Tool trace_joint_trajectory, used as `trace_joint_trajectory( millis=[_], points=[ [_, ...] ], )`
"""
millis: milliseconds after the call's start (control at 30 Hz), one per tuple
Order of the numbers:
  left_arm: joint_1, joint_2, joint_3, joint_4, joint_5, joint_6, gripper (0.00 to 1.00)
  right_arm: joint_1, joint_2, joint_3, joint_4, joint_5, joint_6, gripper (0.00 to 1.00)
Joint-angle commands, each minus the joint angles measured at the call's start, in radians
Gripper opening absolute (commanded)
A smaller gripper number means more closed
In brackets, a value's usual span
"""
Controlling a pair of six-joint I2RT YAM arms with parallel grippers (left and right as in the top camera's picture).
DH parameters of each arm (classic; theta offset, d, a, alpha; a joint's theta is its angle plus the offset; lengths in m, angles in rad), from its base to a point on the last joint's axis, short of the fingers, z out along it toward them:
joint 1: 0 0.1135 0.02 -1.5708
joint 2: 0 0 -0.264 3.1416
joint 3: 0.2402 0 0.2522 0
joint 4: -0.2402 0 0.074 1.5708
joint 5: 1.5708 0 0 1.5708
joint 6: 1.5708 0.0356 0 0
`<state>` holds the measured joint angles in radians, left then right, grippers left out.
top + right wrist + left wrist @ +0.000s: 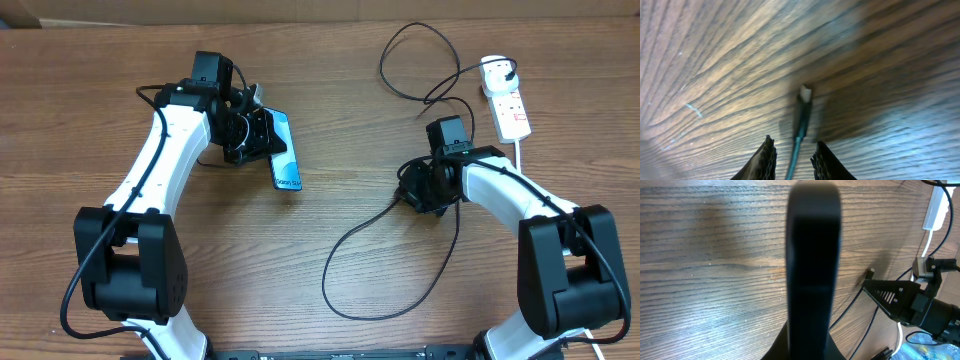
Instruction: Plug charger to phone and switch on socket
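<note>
- Overhead view, left half: the left gripper (255, 130) is closed on the far left edge of the phone (286, 155). The light-blue screen faces up and the phone's length runs roughly toward the robot. Judged purpose: to steady the phone so a plug can be pushed into it without it sliding.
- Left wrist view: a blurred black slab fills the centre, taken to be the phone seen edge-on in the grip. The fingers cannot be made out separately.
- Right wrist view: the right gripper (794, 145) sits low over the table (700, 60). Its jaws are narrow but parted, and the cable of the charger (800, 127) runs between them with a sliver of gap on either side. It is not pinched, as far as can be seen.
- The connector tip (804, 92) is just ahead of the right fingertips, on or close above the wood; which cannot be told. It is well apart from the phone and not plugged in.
- The socket (510, 110) lies at the far right, beyond the right arm. The white plug (497, 72) is seated at its far end, and the thick white cord (525, 155) trails toward the robot. The switch position is too small to read.
- Slack: the cable lies in loose loops on the table, so reach to the phone looks ample.
- Step in hand, judged: taking the cable close to its tip, where a short hold gives better aim at the port.
</note>
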<state>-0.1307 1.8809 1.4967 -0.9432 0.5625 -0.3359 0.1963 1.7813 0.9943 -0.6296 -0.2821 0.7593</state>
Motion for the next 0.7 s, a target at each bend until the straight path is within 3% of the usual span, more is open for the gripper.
trace_joint_trajectory(
  millis=[0, 167, 667],
  points=[
    [-0.001, -0.003, 0.008, 0.003, 0.009, 0.023, 0.04, 0.0, -0.008, 0.006, 0.007, 0.006, 0.034, 0.24],
    [-0.001, -0.003, 0.008, -0.003, 0.009, 0.023, 0.04, 0.0, 0.0, 0.006, 0.011, 0.084, 0.056, 0.18],
    [-0.001, -0.003, 0.008, 0.002, 0.009, 0.022, 0.04, -0.001, 0.002, -0.028, 0.052, 0.044, 0.086, 0.19]
  ],
)
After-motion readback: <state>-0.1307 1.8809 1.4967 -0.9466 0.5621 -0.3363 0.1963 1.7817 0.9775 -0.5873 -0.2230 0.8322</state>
